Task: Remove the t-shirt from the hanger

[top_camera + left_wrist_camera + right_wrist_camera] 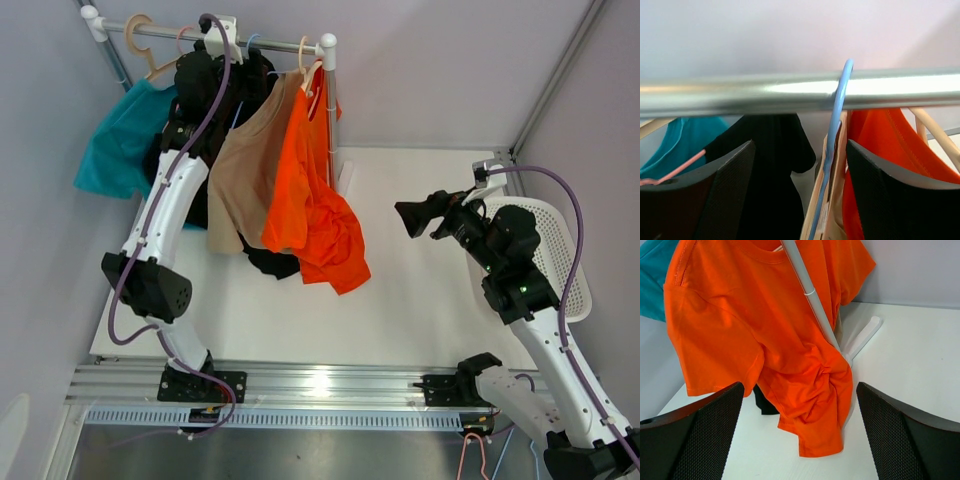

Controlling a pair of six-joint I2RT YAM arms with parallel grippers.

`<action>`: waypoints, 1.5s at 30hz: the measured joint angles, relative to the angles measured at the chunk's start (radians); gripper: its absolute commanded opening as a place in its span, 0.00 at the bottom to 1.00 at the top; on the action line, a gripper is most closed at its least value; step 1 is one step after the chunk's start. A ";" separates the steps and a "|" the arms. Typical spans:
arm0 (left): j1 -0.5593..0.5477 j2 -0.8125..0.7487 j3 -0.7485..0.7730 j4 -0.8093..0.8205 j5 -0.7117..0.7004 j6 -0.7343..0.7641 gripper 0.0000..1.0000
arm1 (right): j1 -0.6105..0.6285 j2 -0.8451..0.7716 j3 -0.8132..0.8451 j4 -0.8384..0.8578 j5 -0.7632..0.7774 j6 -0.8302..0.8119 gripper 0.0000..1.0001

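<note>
Straddling the blue hanger (832, 150) at the rail (740, 92), the left gripper (800, 145) stands released; the tan t-shirt (245, 170) hangs on that hanger; the right gripper (800, 385), also released, faces the orange t-shirt (740, 315).

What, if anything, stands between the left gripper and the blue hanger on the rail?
Nothing visible does. The blue hanger hooks over the rail, and its neck drops into the gap between the open fingers of the left gripper, nearer the finger on the right of the wrist view. The tan t-shirt and orange t-shirt hang close beside it.
</note>
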 measured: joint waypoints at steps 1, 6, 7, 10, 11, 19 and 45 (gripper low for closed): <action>0.000 0.014 0.017 -0.005 0.003 0.000 0.75 | 0.000 0.000 0.000 -0.001 0.001 -0.001 0.99; 0.000 0.048 0.061 -0.023 0.019 0.000 0.68 | 0.000 0.003 0.000 -0.003 0.008 -0.001 1.00; 0.000 0.048 0.061 -0.026 0.021 0.000 0.66 | 0.000 0.004 0.000 -0.004 0.009 -0.001 0.99; 0.000 0.048 0.061 -0.037 0.034 0.000 0.63 | 0.000 0.006 0.000 -0.005 0.009 -0.001 1.00; 0.000 0.048 0.061 -0.044 0.041 0.000 0.63 | 0.000 0.006 0.000 -0.004 0.010 -0.001 0.99; 0.000 0.048 0.061 -0.084 0.059 -0.002 0.01 | 0.000 0.008 0.000 -0.005 0.009 0.000 1.00; -0.177 -0.373 -0.167 -0.455 -0.701 -0.321 0.01 | 0.134 0.093 0.022 -0.008 -0.274 -0.038 0.99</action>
